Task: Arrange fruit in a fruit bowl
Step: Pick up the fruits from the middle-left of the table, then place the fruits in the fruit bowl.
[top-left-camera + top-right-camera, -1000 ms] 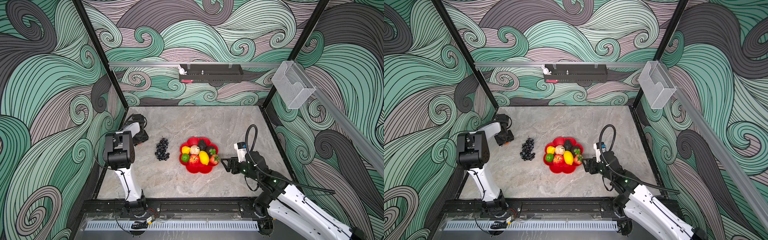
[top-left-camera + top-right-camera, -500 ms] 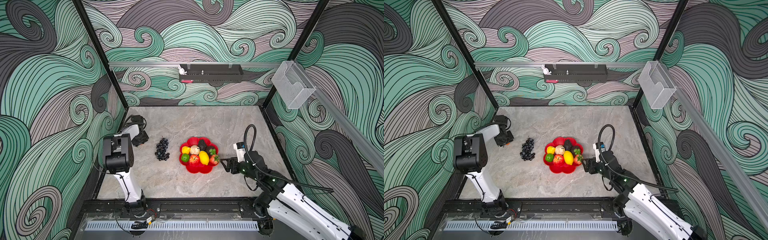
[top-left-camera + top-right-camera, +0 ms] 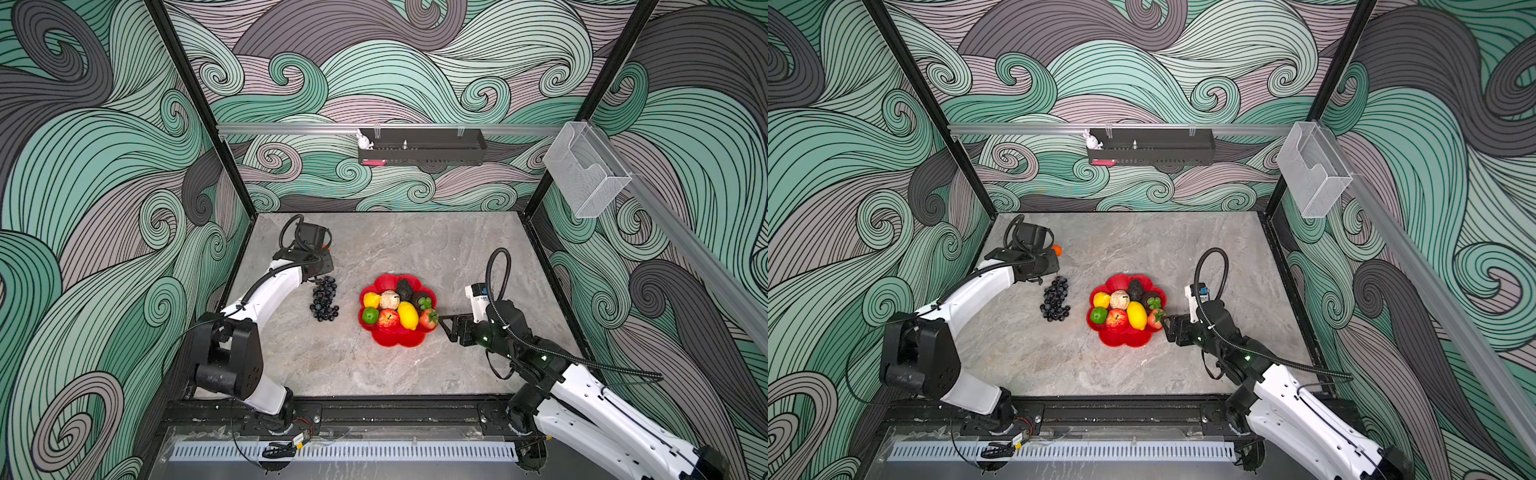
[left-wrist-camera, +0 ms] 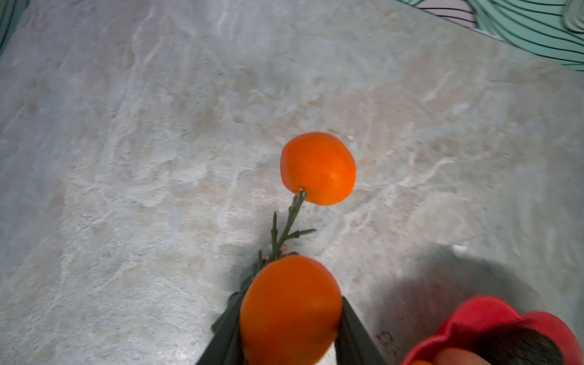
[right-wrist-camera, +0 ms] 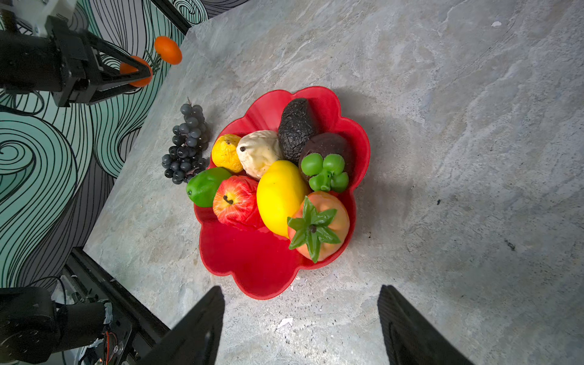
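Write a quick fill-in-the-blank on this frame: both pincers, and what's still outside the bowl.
1. The left pincer is shut on an ____.
2. The right pincer is ____ and empty, beside the fruit bowl.
3. The dark bunch lying on the table beside the bowl is ____.
Missing words: orange; open; grapes.

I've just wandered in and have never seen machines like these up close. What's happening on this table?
Two robot arms are filling a red fruit bowl. The left gripper is closed on one small orange, whose twig carries a second orange beyond the fingers. The grape bunch lies on the table beside the bowl, not in it. The right gripper sits open at the bowl's rim, holding nothing. An apple, lemon, lime and other fruit are already inside.
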